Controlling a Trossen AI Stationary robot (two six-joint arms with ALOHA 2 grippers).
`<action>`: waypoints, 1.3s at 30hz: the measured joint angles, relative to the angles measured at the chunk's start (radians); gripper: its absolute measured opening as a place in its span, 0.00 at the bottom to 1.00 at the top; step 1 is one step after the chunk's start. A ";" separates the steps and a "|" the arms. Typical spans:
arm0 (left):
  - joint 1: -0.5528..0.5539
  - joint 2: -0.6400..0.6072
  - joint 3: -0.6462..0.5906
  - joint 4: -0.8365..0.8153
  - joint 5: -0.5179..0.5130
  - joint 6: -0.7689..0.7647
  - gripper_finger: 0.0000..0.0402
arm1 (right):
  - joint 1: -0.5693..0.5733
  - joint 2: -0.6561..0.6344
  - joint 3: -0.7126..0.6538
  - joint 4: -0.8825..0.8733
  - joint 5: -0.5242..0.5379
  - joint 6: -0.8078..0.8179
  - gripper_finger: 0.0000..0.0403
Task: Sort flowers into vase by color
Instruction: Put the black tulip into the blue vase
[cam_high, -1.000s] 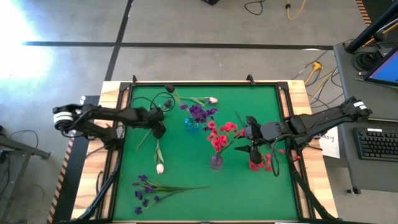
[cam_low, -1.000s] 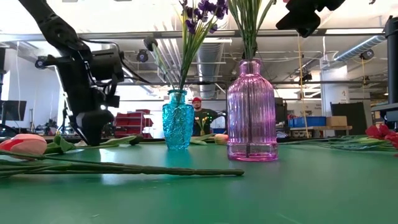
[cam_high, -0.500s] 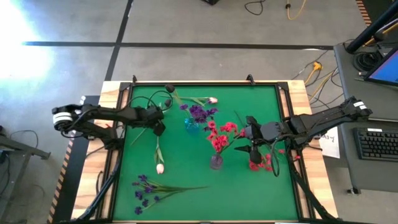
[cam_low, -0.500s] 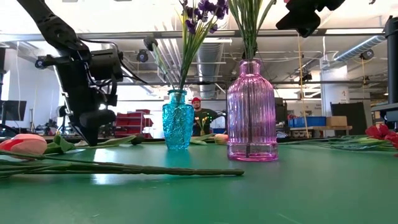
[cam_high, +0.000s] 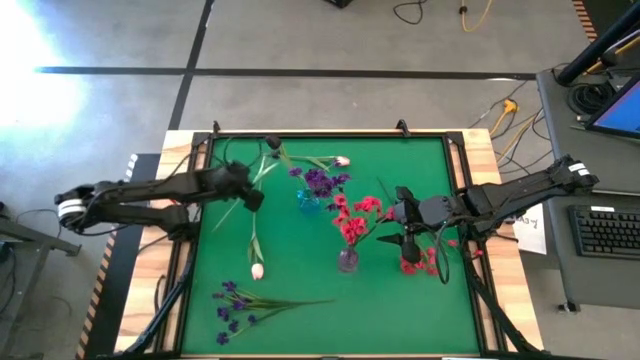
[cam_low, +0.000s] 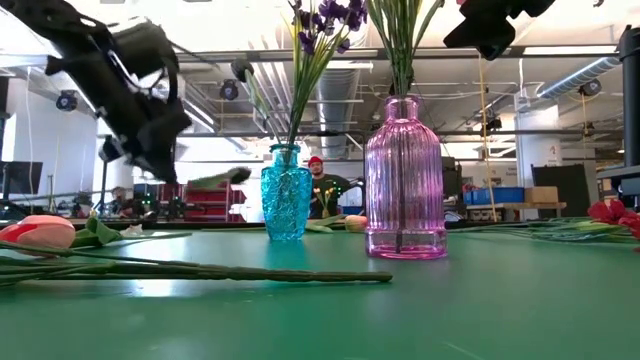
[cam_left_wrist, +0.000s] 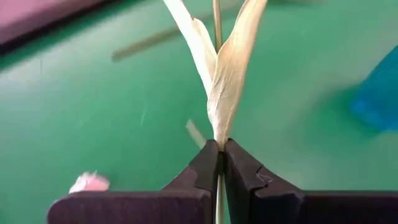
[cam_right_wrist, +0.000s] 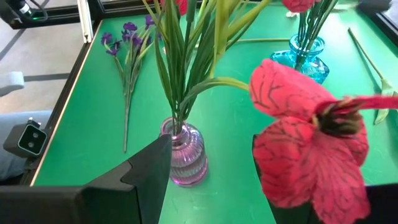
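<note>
Since the earlier frame, the left gripper (cam_high: 252, 200) had pinched its fingers tight on the stem of a dark-headed tulip (cam_high: 257, 270) and begun raising it at the 9 o'clock side of the green table (cam_high: 420, 300). Its bud lay toward 12 o'clock. By judgement, pick-up was in hand; next, carriage to an upright vase, stem down, while the right gripper (cam_high: 405, 227) hung part-open at 3 o'clock beside the pink vase (cam_high: 348, 261).
</note>
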 joint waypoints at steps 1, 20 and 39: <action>0.000 -0.025 -0.002 0.017 0.001 0.007 0.00 | 0.000 0.001 0.000 0.000 0.000 0.000 0.54; 0.000 -0.304 -0.007 0.512 -0.056 0.067 0.00 | 0.000 0.002 0.000 0.015 0.000 -0.013 0.54; -0.201 -0.240 -0.023 1.106 0.264 0.305 0.00 | 0.000 0.002 0.000 0.029 0.000 -0.012 0.54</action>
